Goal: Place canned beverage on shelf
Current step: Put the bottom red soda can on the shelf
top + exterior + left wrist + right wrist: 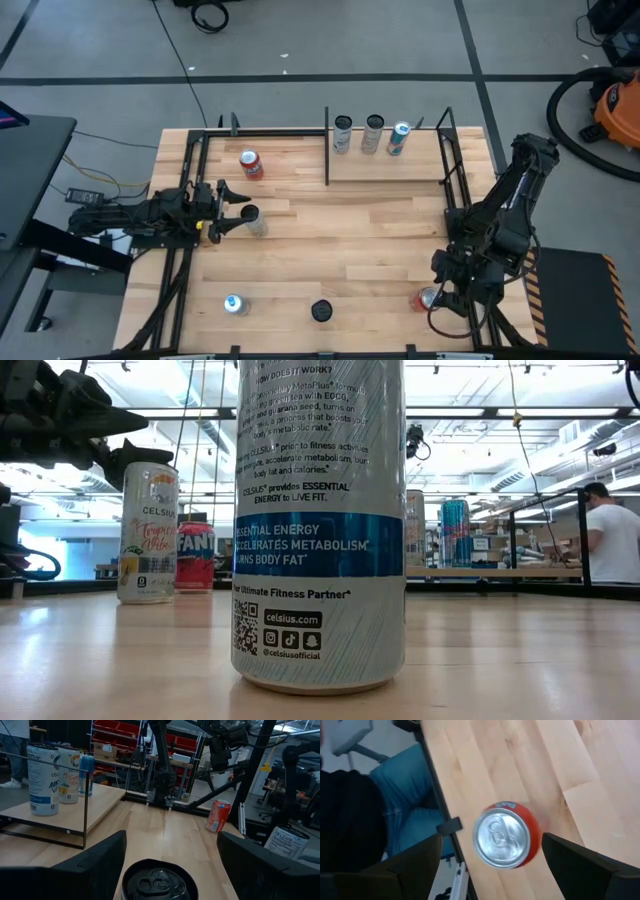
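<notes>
The shelf (385, 168), a pale wood panel with black rods, stands at the far side and bears three cans (372, 133). At the near right a red can (506, 836) stands upright on the table. My right gripper (443, 287) hangs over it, tilted down and open, with a finger on either side of the can and a gap at each. At the left, my left gripper (243, 207) is level and open. A dark-topped can (157, 881) stands between its fingers, with a gap on each side.
A red can (250, 164) stands far left, a blue-and-white one (235, 305) near left, and a black-topped one (320, 311) at the near edge, filling the low view. A seated person's jeans (405, 795) show past the table's edge by the right arm.
</notes>
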